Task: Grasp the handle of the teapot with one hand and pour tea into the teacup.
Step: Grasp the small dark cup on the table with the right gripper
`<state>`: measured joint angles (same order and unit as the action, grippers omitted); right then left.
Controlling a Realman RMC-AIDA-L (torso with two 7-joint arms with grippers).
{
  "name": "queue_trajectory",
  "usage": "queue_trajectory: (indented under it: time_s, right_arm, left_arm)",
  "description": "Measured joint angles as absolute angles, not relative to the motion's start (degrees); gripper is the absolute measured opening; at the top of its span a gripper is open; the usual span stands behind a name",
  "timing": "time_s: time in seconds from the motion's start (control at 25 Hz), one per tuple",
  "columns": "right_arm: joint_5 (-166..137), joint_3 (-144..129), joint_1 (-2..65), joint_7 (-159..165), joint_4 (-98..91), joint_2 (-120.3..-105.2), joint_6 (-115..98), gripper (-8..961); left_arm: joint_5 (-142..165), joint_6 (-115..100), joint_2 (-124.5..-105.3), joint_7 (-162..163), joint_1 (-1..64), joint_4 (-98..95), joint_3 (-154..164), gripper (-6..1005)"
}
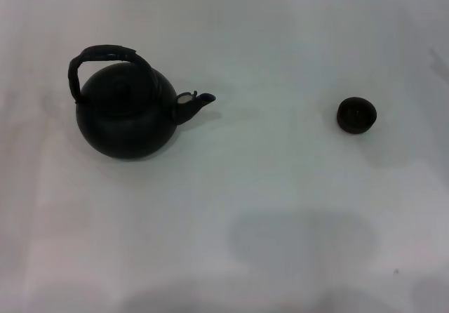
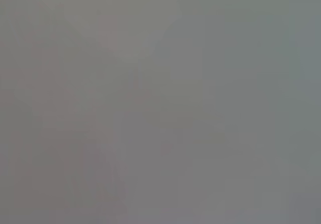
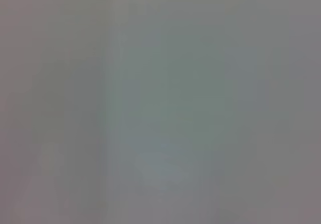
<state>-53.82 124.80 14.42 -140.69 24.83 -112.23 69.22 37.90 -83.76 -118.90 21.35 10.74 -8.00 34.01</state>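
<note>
A large round matte black teapot (image 1: 128, 116) stands upright on the white table (image 1: 266, 201) at the left of the head view. Its thick dark arched handle (image 1: 102, 55) loops over the top. Its short spout (image 1: 195, 102) with a pale rim points right, toward the teacup. The tiny dark round teacup (image 1: 356, 114) stands on the table at the right, well apart from the teapot. Neither gripper shows in the head view. Both wrist views show only a plain grey surface, with no fingers and no object in them.
The white table fills the head view. A faint shadow (image 1: 302, 239) lies on it near the front edge, between teapot and teacup.
</note>
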Motion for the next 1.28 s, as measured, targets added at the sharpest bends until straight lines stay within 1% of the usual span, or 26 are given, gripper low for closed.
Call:
queue_trajectory:
  time_s: [0.24, 0.32, 0.48, 0.64, 0.88, 1.0, 1.16, 1.28]
  right_arm:
    - [-66.61, 124.98, 13.41, -125.91, 33.88, -108.38, 75.4, 860]
    - [-71.39, 125.09, 13.55, -121.37, 37.46, -107.63, 76.93, 860]
    - [-82.1, 125.25, 14.85, -111.3, 44.38, -107.2, 78.12, 860]
    - [-92.2, 125.3, 18.26, -102.24, 48.39, -107.04, 79.85, 860]
    - [-102.1, 124.92, 21.28, -96.06, 52.42, -108.2, 83.08, 861]
    - [-106.88, 124.82, 22.77, -93.5, 52.83, -109.11, 84.26, 861]
    - [-112.48, 124.81, 24.2, -92.04, 53.03, -111.37, 84.7, 861]
    - [-117.31, 124.8, 24.82, -91.85, 53.67, -113.56, 83.53, 861]
  left_arm:
    - [37.9, -83.66, -118.75, 21.35, 10.72, -8.0, 34.01, 534]
    - [37.89, -83.58, -118.74, 21.32, 10.83, -8.0, 34.01, 534]
    - [37.87, -83.05, -118.74, 21.28, 11.19, -8.0, 34.01, 534]
    - [37.87, -82.89, -118.74, 21.28, 11.32, -8.0, 34.01, 534]
    - [37.87, -82.87, -118.74, 21.2, 11.41, -8.0, 34.01, 533]
    - [37.87, -82.87, -118.74, 21.18, 11.43, -8.0, 34.01, 533]
    - [37.88, -82.87, -118.74, 21.24, 11.43, -8.0, 34.01, 533]
    - [37.88, -82.87, -118.74, 21.23, 11.43, -8.0, 34.01, 533]
